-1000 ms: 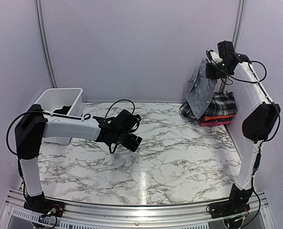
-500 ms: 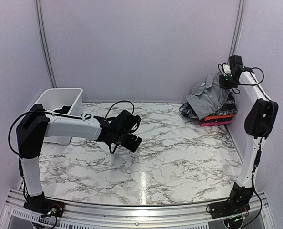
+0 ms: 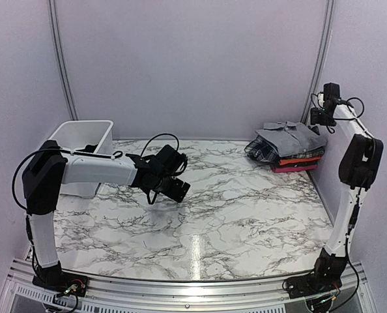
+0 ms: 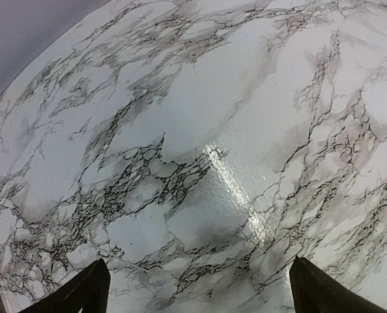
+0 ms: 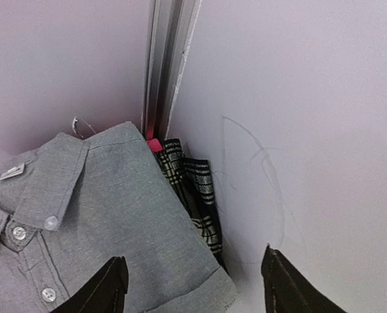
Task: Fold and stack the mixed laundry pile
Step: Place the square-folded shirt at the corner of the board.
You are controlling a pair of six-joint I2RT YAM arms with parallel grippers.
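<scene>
The folded grey collared shirt [image 3: 288, 135] lies on top of a stack in the back right corner, over a black-and-white plaid piece [image 3: 264, 151], an orange layer [image 3: 299, 160] and a red-pink piece [image 3: 294, 168]. My right gripper [image 3: 318, 119] hovers open just above the stack's right end by the wall. In the right wrist view its fingers [image 5: 193, 257] stand apart over the shirt [image 5: 102, 215], holding nothing, with the plaid piece [image 5: 195, 195] showing beside it. My left gripper [image 3: 174, 188] hangs open over bare marble [image 4: 197, 262], nothing between its fingers.
A white plastic basket [image 3: 83, 138] stands at the back left with dark cloth inside. The marble tabletop [image 3: 232, 215] spans the middle. Side walls and an aluminium post [image 5: 171, 59] close in right next to the stack.
The right gripper carried the hanging grey shirt down onto the stack, opened and let it go. The shirt now lies flat. The left arm shifted only slightly.
</scene>
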